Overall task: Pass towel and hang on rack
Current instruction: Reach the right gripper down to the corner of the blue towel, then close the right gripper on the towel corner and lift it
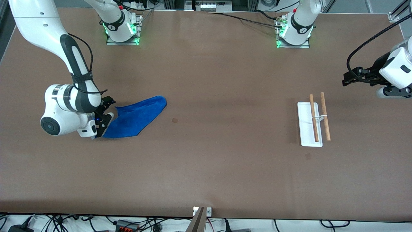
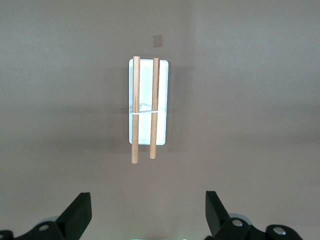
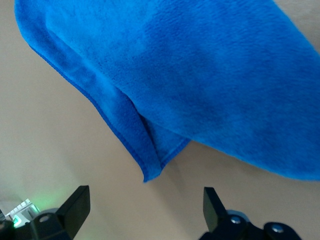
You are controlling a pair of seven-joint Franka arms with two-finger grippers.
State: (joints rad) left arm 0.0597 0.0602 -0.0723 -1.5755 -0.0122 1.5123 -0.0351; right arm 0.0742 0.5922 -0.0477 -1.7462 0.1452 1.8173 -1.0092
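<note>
A brown table (image 1: 206,167) spans the scene, with two white Franka arms based along its far edge from the front camera. The right arm (image 1: 48,35) reaches down toward its own end of the table, its bulky wrist low over the surface. The left arm (image 1: 397,69) waits raised at the left arm's end of the table.

The towel (image 1: 136,117), a bright royal-blue cloth, lies flat and loosely folded on the table toward the right arm's end, one layer overlapping another along a hemmed edge, as the right wrist view shows (image 3: 200,80). The rack (image 1: 313,120) stands well apart from it, toward the left arm's end: a flat white base carrying two parallel light-brown wooden rods on a thin white support. In the left wrist view the rack (image 2: 147,107) stands alone on the bare brown surface, nothing draped over its rods.

The right gripper (image 1: 103,120) sits low at the towel's edge nearest the right arm's end, fingers (image 3: 75,205) spread wide with a folded corner of the cloth just ahead of them and nothing clamped. The left gripper (image 1: 349,80) hovers above the table near the rack, its fingers (image 2: 77,212) likewise parted and holding nothing.
</note>
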